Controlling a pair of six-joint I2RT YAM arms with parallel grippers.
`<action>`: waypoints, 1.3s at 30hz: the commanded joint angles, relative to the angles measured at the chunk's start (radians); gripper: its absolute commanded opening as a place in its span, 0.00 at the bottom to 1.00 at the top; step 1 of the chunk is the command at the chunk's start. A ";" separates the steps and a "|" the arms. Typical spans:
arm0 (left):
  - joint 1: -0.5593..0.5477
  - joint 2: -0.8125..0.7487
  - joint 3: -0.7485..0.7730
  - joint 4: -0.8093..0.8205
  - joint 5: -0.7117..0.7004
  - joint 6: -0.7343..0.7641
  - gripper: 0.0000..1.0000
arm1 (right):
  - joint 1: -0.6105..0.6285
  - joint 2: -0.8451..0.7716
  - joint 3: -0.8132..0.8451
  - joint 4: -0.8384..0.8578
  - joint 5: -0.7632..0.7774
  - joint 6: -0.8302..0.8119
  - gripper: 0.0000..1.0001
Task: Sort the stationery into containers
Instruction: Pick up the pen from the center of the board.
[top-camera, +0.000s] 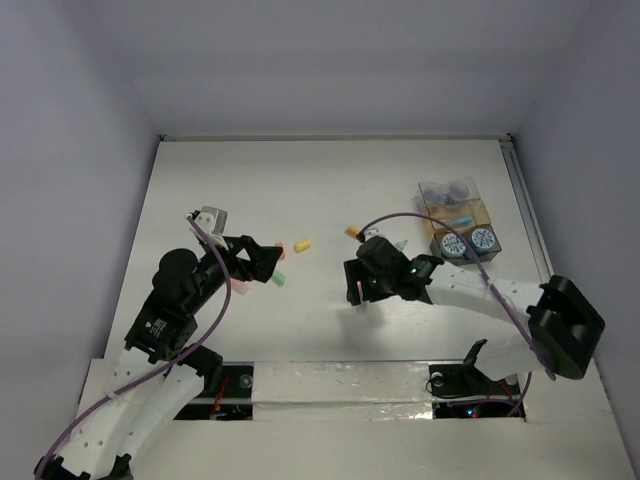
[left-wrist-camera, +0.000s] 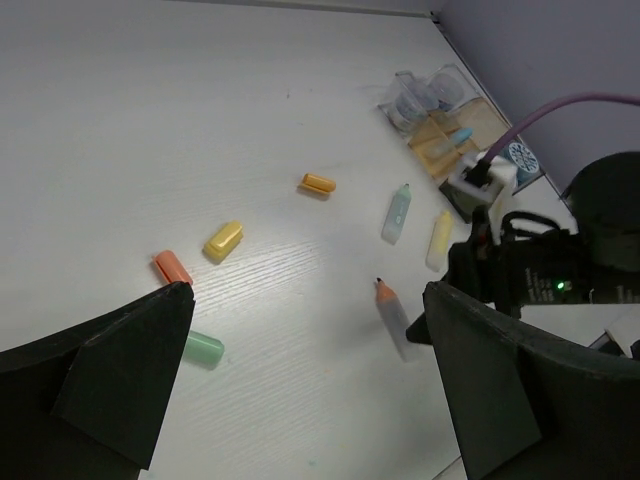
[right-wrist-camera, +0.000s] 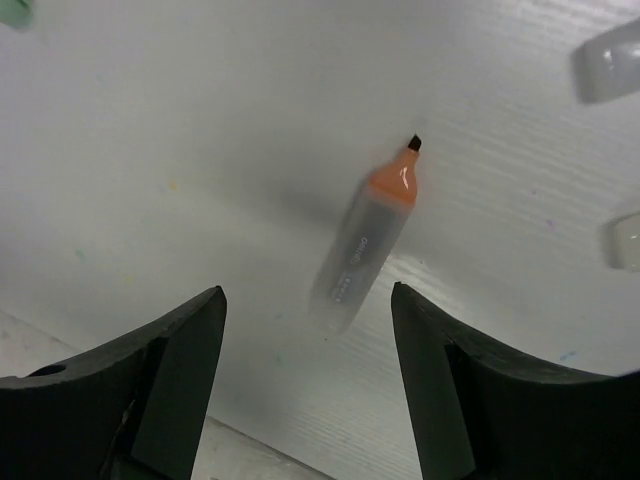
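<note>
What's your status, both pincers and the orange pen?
Left pincer open, above loose caps. Right pincer open, above orange pen, not touching. Pen flat on table, uncapped, nothing blocking.

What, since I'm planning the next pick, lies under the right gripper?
An orange-tipped marker lies flat on the table below the open right gripper, untouched. What each jaw covers is hidden.

Five pens (left-wrist-camera: 397, 213), four caps (left-wrist-camera: 223, 240), two tape rolls (top-camera: 483, 238)
</note>
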 joint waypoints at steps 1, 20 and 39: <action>-0.005 0.008 0.013 0.028 0.005 -0.005 0.99 | 0.048 0.080 0.060 -0.080 0.098 0.032 0.74; -0.005 0.029 0.004 0.031 0.030 -0.008 0.99 | 0.061 0.292 0.113 0.029 0.207 0.081 0.56; -0.005 0.107 -0.010 0.073 0.200 0.000 0.92 | 0.061 -0.008 0.088 0.320 0.210 -0.004 0.09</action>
